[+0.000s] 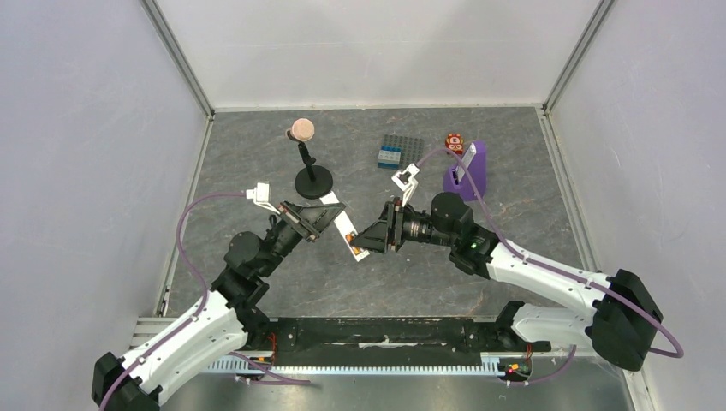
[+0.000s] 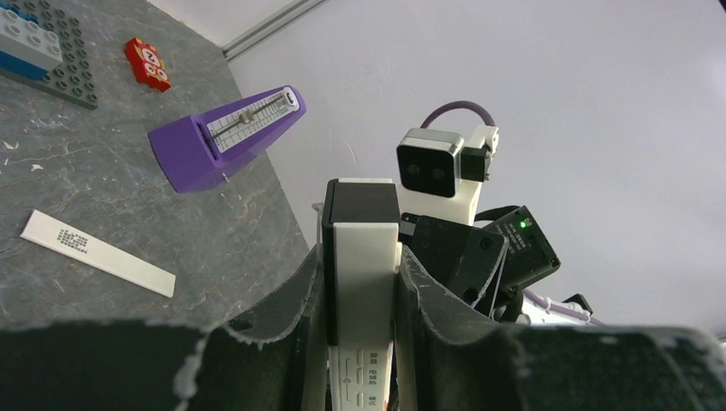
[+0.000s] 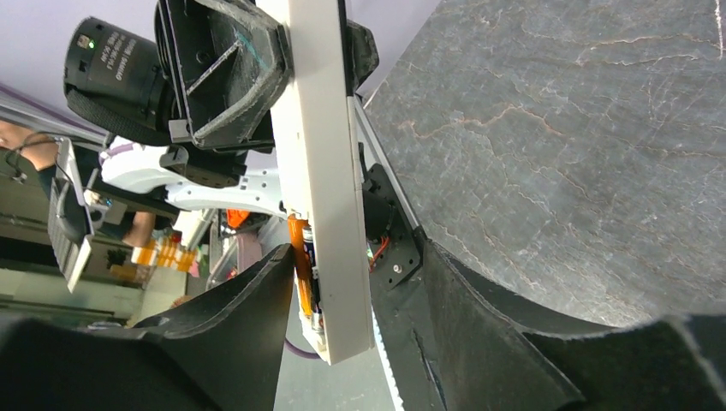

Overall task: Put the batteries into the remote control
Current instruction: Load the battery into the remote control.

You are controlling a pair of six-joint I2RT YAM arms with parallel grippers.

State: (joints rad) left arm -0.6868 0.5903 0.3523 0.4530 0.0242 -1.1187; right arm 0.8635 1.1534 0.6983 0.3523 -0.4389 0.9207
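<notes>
1. My left jaws are clamped on the remote control. It is a slim white bar with a black band along one edge and at its far end, standing up between my two fingers. Small embossed button marks show on its white face down in the grip.
2. From my right wrist the same bar runs lengthwise from the left jaws straight into the gap of my right jaws. There its pale long face is plain and smooth.
3. An orange battery and a dark grey battery with a metallic tip lie side by side, lengthwise, in the narrow recess along its edge, near the end that sits in my right jaws.
4. My right jaws are spread open, one finger on each side of that end. A clear gap shows on the plain-face side; on the battery side I cannot tell whether the finger touches.
5. The bar is held off the counter.
6. Left of my left jaws a flat white strip lies on the counter. A purple metronome sits beyond it.
</notes>
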